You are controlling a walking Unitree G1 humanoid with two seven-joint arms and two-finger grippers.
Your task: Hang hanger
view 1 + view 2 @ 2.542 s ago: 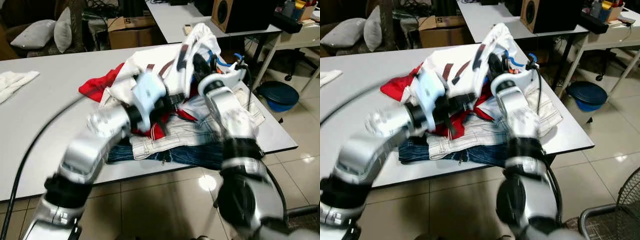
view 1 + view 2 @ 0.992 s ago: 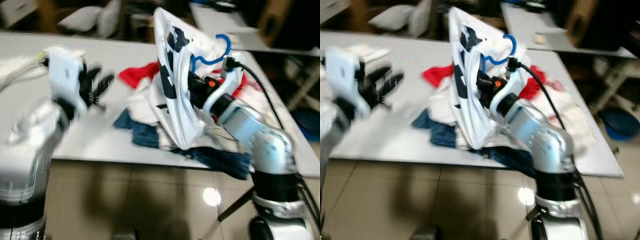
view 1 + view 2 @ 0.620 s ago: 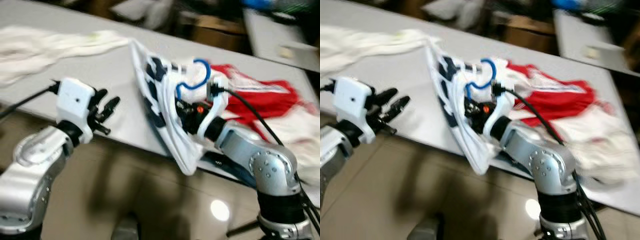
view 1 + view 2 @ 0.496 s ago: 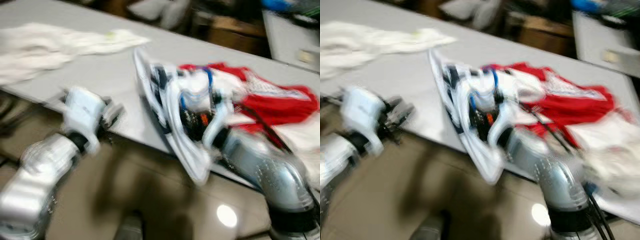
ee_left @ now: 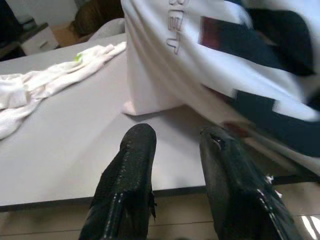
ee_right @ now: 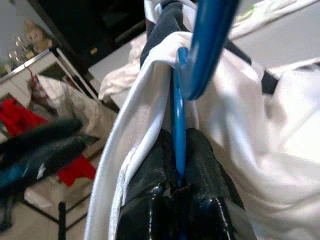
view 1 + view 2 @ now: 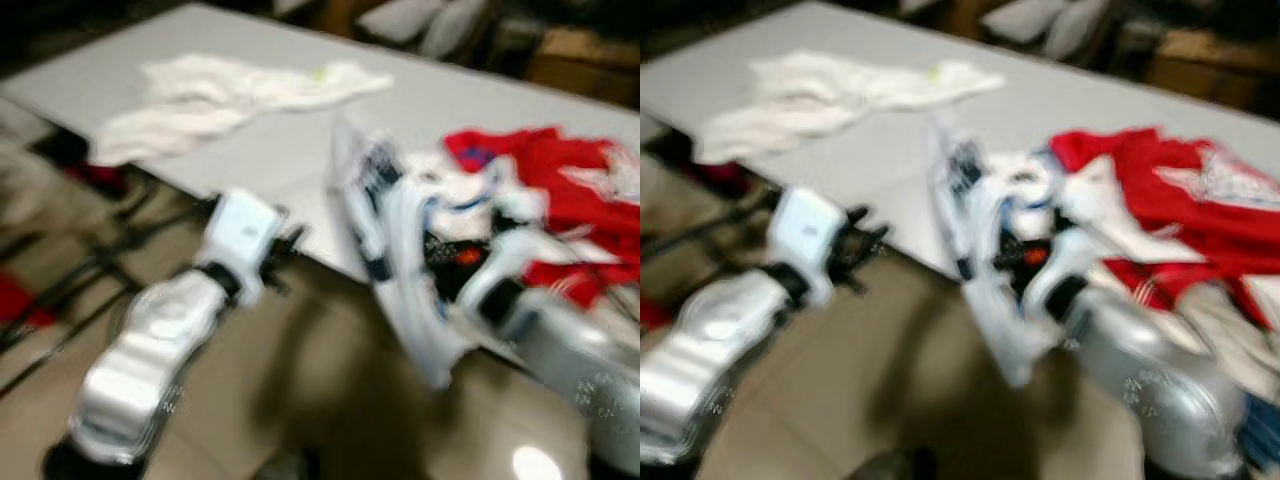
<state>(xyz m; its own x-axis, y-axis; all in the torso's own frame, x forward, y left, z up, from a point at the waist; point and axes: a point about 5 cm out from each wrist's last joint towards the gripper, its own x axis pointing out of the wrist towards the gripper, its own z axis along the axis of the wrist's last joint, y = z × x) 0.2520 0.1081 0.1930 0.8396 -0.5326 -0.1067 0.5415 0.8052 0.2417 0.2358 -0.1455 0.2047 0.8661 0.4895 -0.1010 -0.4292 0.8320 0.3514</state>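
Blurred head views, and the whole scene has swung since half a second ago: that is the camera turning, with more of the table's left end and the white cloth now in sight.

The right gripper is clamped on the blue hanger, its two fingers pinching the thin blue stem between them. The white shirt with dark patches drapes over that hanger on both sides of the fingers and hangs down below the gripper. In the head view the shirt stays bunched around the right gripper, held off the table edge above the floor, much as it was a moment ago.

The left gripper is empty, fingers parted with a clear gap between them. Just ahead of its tips hangs the shirt; beyond them lies the table, with the cloth off to one side. In the head view it sits at the table edge, near the shirt, apart from it.

Behind the right gripper, red clothes lie on the table.
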